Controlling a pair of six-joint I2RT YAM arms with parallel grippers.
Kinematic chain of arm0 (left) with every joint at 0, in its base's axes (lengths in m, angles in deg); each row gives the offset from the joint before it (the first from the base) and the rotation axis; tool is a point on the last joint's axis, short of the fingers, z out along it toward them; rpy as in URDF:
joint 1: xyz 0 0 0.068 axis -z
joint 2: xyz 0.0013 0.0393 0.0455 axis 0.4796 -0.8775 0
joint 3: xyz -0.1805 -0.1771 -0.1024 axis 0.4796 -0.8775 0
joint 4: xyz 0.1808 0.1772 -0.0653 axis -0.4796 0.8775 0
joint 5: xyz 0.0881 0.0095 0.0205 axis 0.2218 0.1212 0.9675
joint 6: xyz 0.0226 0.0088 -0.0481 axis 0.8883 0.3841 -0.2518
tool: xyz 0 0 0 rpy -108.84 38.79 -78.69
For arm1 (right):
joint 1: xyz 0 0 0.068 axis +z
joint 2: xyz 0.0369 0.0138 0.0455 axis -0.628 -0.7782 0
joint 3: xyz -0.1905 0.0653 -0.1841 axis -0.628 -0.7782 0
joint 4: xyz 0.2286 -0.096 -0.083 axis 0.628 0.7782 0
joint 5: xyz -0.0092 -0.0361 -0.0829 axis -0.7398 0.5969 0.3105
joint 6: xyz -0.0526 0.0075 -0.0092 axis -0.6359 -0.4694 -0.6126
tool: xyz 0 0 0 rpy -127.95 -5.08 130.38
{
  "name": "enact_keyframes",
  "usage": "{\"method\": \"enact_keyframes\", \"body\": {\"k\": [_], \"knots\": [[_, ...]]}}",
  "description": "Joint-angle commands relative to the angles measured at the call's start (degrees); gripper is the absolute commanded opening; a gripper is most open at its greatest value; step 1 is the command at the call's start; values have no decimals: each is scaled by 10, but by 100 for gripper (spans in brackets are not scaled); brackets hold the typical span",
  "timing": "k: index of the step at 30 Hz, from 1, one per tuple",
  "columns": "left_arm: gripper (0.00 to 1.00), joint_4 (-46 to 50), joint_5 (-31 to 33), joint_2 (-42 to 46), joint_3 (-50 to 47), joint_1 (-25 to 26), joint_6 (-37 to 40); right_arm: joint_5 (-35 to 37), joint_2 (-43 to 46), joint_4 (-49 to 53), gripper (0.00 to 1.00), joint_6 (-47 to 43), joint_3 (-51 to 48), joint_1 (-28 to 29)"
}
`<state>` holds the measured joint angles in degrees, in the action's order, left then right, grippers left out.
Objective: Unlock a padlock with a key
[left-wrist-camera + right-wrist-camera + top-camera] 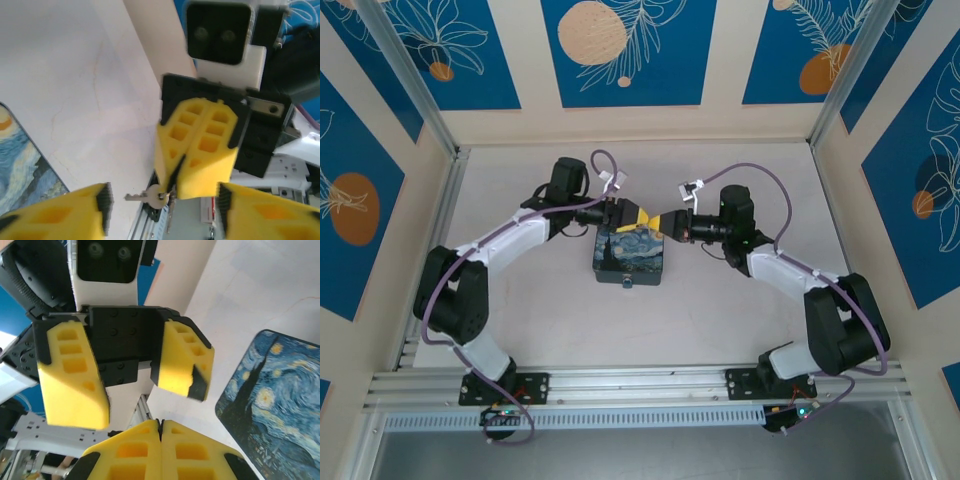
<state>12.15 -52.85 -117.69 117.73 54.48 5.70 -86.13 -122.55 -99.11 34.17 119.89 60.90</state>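
A pale, matte tabletop (560, 330) sits inside a three-sided booth. The cream walls (730, 120) carry blue panels (670, 70) printed with white leaf outlines and orange discs. Slanted aluminium posts (407, 75) mark the back corners, and a slotted aluminium rail (640, 380) runs along the near edge. The light is soft and even.

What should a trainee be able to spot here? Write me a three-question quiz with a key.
1. True or false: the right gripper has its fingers shut.
2. The left gripper has its fingers: A open, B shut, C wrapped around the box.
3. What small metal thing is pinched at the tips of the right gripper's fingers?

Key: 1 true. 2 A. 3 the key.
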Motion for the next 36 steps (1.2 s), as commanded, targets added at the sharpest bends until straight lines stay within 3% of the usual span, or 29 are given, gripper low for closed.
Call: {"method": "enact_keyframes", "body": {"k": [1, 7, 10, 16, 25, 36], "knots": [[69, -126, 74, 39, -41, -5, -154, 110, 57, 98, 0, -69, -2, 21], [72, -155, 171, 80, -101, -5, -357, 309, 111, 190, 0, -141, 6, 74], [72, -132, 206, 103, -113, -1, -407, 410, 125, 209, 0, -172, 9, 105], [69, -66, 273, 141, -117, 21, -459, 530, 123, 208, 0, -248, 31, 171], [53, -43, 316, 129, -117, 61, -482, 622, 87, 177, 0, -352, 74, 255], [34, -51, 321, 116, -109, 76, -487, 633, 69, 174, 0, -367, 87, 271]]}}
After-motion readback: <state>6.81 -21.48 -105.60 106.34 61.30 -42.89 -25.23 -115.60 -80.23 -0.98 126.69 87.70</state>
